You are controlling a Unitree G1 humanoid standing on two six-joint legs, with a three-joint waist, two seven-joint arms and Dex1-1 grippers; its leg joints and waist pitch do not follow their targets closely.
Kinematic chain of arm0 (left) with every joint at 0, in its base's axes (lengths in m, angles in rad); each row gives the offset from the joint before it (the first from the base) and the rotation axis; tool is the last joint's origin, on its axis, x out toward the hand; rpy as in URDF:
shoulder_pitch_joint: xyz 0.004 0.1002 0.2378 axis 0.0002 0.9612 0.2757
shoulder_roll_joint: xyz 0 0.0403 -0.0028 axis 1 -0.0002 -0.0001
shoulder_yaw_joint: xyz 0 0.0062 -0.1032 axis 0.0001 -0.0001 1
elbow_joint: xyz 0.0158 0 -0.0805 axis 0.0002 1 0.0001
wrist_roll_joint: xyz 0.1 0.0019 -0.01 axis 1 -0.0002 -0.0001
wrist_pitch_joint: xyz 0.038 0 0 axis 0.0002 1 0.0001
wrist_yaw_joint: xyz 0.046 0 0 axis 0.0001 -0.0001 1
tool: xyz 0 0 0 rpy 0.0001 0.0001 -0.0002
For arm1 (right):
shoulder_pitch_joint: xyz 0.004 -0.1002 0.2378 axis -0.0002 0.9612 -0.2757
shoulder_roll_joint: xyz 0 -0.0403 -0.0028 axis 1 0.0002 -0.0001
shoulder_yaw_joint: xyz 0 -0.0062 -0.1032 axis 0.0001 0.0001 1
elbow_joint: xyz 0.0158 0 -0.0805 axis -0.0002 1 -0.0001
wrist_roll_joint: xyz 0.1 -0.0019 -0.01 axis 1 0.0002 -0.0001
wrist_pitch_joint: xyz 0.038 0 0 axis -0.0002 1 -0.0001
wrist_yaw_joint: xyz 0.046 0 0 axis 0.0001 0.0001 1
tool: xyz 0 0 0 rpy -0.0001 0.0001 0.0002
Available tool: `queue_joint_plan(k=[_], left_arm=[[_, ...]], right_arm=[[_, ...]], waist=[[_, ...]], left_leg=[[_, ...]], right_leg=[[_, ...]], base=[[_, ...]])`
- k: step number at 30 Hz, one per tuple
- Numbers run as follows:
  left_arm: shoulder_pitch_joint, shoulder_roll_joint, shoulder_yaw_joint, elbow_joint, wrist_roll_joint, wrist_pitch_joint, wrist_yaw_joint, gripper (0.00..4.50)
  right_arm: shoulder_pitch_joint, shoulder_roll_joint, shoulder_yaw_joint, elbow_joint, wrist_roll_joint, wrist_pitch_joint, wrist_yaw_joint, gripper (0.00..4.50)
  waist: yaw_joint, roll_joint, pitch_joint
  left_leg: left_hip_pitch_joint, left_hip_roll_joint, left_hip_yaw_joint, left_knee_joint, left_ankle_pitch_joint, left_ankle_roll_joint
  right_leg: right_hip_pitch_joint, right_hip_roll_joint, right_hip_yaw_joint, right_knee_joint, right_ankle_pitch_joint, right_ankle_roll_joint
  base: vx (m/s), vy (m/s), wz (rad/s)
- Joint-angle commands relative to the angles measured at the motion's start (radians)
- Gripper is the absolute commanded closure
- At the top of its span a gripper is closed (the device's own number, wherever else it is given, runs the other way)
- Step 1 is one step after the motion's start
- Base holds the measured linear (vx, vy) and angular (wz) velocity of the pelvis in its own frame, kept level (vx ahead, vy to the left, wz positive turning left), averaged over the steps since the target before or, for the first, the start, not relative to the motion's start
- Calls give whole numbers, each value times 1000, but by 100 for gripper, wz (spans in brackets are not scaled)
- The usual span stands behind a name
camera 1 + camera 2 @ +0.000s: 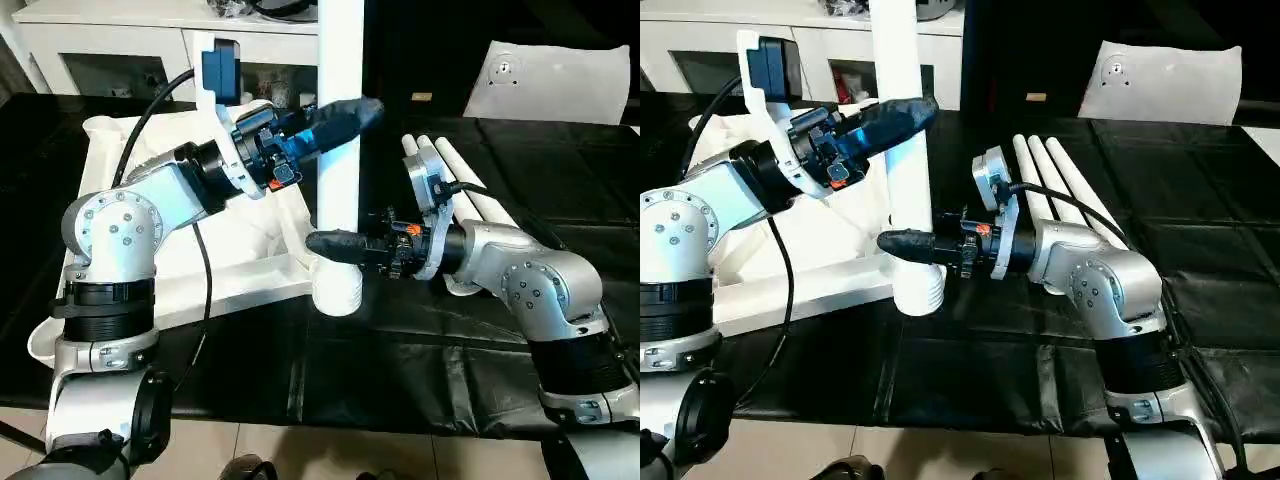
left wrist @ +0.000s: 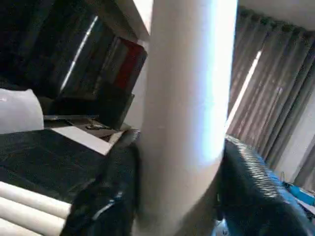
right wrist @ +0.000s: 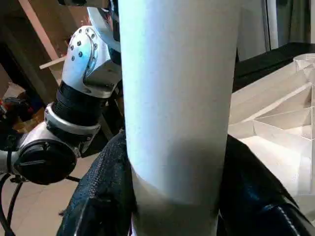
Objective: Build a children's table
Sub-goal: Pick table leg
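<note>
The right gripper (image 1: 325, 243) is closed around the upright leg (image 1: 340, 120) low down, one black finger on each side of the tube, just above its threaded end. That low hold is probably about to let go, passing the leg to the left gripper. The left gripper (image 1: 350, 115) clasps the same leg higher up; its wrist view shows a finger (image 2: 106, 196) pressed against each flank of the white tube. With two holds set apart along its length, the leg stands vertical and cannot tip, which likely helps as the upper hold takes it over from the lower one.

The leg's bottom end points down at the near corner of the table top (image 1: 250, 265), which lies ribbed side up on the black mat (image 1: 400, 370), mostly under the left arm. Whether the leg is in the socket there, let alone pushed fully home, cannot be told.

Counted: one leg upright in the grippers, and three spare legs (image 1: 1055, 190) lying side by side on the mat beyond the right arm, near at hand for the remaining corners. One table top. Further back stand a white cabinet (image 1: 120, 50) and a flat white sheet (image 1: 550, 80).
</note>
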Motion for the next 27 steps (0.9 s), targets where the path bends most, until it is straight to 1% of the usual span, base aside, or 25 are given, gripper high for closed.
queue_joint_plan(k=[1, 2, 3, 4, 5, 6, 7, 11, 12, 13, 15, 16, 17, 18, 19, 20, 21, 22, 23, 24, 25, 26, 27], left_arm=[[3, 0, 5, -4, -5, -6, 0, 252], [2, 0, 5, -2, -5, -7, -1, 257], [2, -1, 7, 0, -5, -8, 0, 261], [-2, -3, 12, 10, -5, -15, 2, 266], [-4, -4, 14, 14, -4, -18, 3, 269], [-4, -7, 17, 15, -5, -19, 9, 270], [-3, -11, 22, 17, -8, -19, 18, 270], [-12, -14, 30, 40, 7, -32, 47, 270], [-17, -16, 34, 53, 15, -39, 61, 270], [-31, -21, 43, 90, 34, -50, 103, 270], [-40, -25, 51, 112, 44, -58, 129, 271], [-45, -28, 58, 125, 46, -61, 147, 271], [-50, -28, 62, 141, 58, -63, 168, 272], [-56, -28, 65, 158, 73, -69, 191, 272], [-60, -27, 66, 168, 82, -74, 205, 272], [-66, -29, 73, 182, 89, -77, 232, 272], [-72, -30, 76, 195, 99, -82, 257, 272], [-83, -30, 76, 216, 122, -95, 292, 272], [-88, -31, 76, 225, 131, -99, 303, 272], [-93, -31, 77, 234, 140, -102, 316, 272], [-98, -32, 76, 239, 157, -104, 345, 272], [-100, -33, 76, 241, 168, -105, 366, 272], [-102, -37, 75, 236, 184, -110, 398, 272]], right_arm=[[1, -2, -2, -26, 6, -10, -9, 263], [-1, -1, -2, -24, 6, -11, -10, 263], [-3, 1, -2, -23, 1, -16, -13, 263], [-9, 7, -4, -15, -12, -32, -26, 263], [-11, 9, -4, -12, -16, -38, -30, 263], [-12, 11, -1, -10, -24, -45, -34, 264], [-13, 12, 4, -7, -37, -56, -40, 264], [-24, 34, -6, 21, -54, -71, -81, 264], [-28, 41, -14, 30, -62, -81, -101, 194], [-37, 58, -38, 52, -61, -84, -139, 194], [-41, 65, -48, 67, -69, -94, -160, 173], [-44, 67, -49, 76, -81, -108, -172, 173], [-46, 70, -54, 85, -89, -117, -188, 159], [-51, 79, -65, 97, -95, -130, -209, 159], [-53, 86, -73, 104, -97, -138, -223, 137], [-57, 91, -79, 113, -106, -154, -238, 125], [-63, 96, -88, 124, -107, -160, -252, 125], [-72, 106, -109, 141, -91, -154, -275, 112], [-77, 110, -117, 149, -89, -155, -287, 112], [-83, 114, -124, 158, -91, -161, -303, 99], [-86, 116, -127, 162, -106, -169, -330, 99], [-87, 117, -128, 163, -117, -175, -348, 78], [-86, 122, -129, 159, -128, -186, -368, 78]], waist=[[0, -7, -80], [0, -6, -80], [1, 0, -80], [0, -4, -80], [0, -5, -80], [0, -5, -81], [-1, 0, -81], [-2, -1, -80], [-2, -2, -80], [-3, 2, -80], [-5, 0, -80], [-3, 0, -80], [-3, 2, -79], [-3, 1, -82], [-4, 3, -82], [-4, 2, -83], [-3, 1, -82], [-4, 0, -84], [-4, 0, -84], [-4, -1, -83], [-4, -4, -84], [-3, -2, -84], [-3, -6, -84]], left_leg=[[4, 42, -7, -61, -56, 16], [4, 43, -8, -61, -57, 16], [4, 43, -8, -61, -59, 15], [5, 42, -7, -61, -62, 15], [4, 42, -7, -61, -60, 14], [4, 42, -8, -61, -58, 13], [4, 43, -8, -61, -62, 10], [5, 41, -8, -61, -68, 8], [5, 41, -8, -62, -67, 8], [6, 42, -8, -62, -69, 5], [7, 40, -9, -62, -80, -3], [7, 40, -8, -63, -79, -5], [6, 40, -9, -63, -79, -7], [7, 42, -9, -63, -77, -7], [7, 41, -9, -63, -75, -6], [6, 42, -9, -63, -69, -6], [6, 41, -9, -63, -69, -6], [6, 41, -10, -63, -61, -1], [6, 41, -10, -63, -61, -1], [6, 41, -9, -63, -61, 1], [6, 42, -9, -62, -54, -1], [5, 42, -9, -62, -48, -4], [5, 41, -8, -62, -48, -2]], right_leg=[[64, -99, 53, -80, -222, -129], [63, -100, 52, -80, -224, -129], [62, -100, 52, -80, -227, -129], [63, -100, 53, -82, -229, -128], [63, -100, 53, -82, -228, -127], [63, -100, 52, -81, -226, -127], [62, -100, 52, -82, -224, -129], [63, -99, 52, -82, -221, -134], [64, -99, 52, -82, -222, -132], [60, -98, 52, -82, -226, -130], [61, -98, 50, -83, -241, -122], [62, -99, 52, -85, -244, -118], [62, -99, 52, -85, -242, -118], [62, -100, 52, -82, -231, -118], [61, -99, 52, -81, -219, -121], [62, -100, 52, -79, -204, -123], [63, -99, 52, -80, -201, -125], [64, -100, 52, -77, -180, -133], [64, -100, 52, -77, -180, -133], [63, -99, 52, -80, -183, -131], [65, -100, 52, -76, -174, -134], [65, -101, 52, -75, -163, -136], [66, -101, 52, -75, -159, -136]], base=[[0, 0, 0], [0, 0, 0], [0, 0, 0], [0, 0, 0], [0, 0, 0], [0, 0, 0], [0, 0, 0], [0, 0, 0], [0, 0, 0], [0, 0, 0], [0, 0, 0], [0, 0, 0], [0, 0, 0], [0, 0, 0], [0, 0, 0], [0, 0, 0], [0, 0, 0], [0, 0, 0], [0, 0, 0], [0, 0, 0], [0, 0, 0], [0, 0, 0], [0, 0, 0]])
